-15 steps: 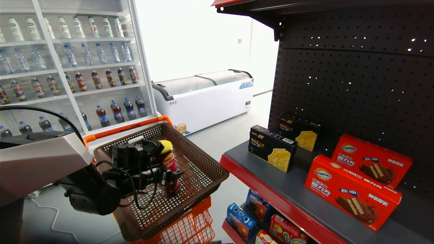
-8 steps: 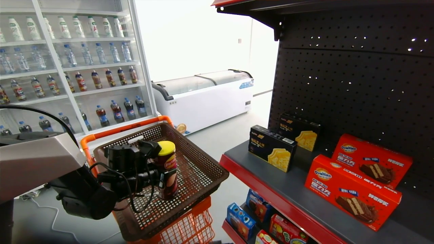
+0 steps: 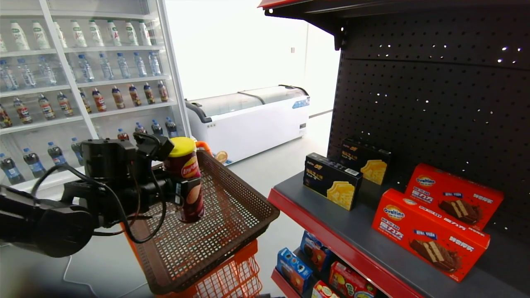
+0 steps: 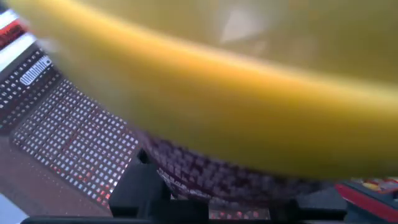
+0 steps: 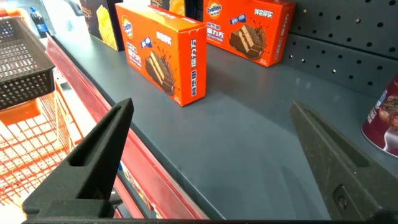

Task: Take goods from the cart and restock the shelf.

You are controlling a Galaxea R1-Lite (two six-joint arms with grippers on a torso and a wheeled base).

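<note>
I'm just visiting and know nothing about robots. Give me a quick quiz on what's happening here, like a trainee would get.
1. True or false: the left gripper holds the yellow-lidded can above the basket.
2. How many orange boxes stand on the shelf? A one, B two, C four.
3. Fill in: the right gripper is ____ (open or shut).
Key: 1 true; 2 B; 3 open.

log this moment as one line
left gripper: shut on yellow-lidded dark red chip can, held over brown mesh cart basket | right gripper: open over grey shelf
</note>
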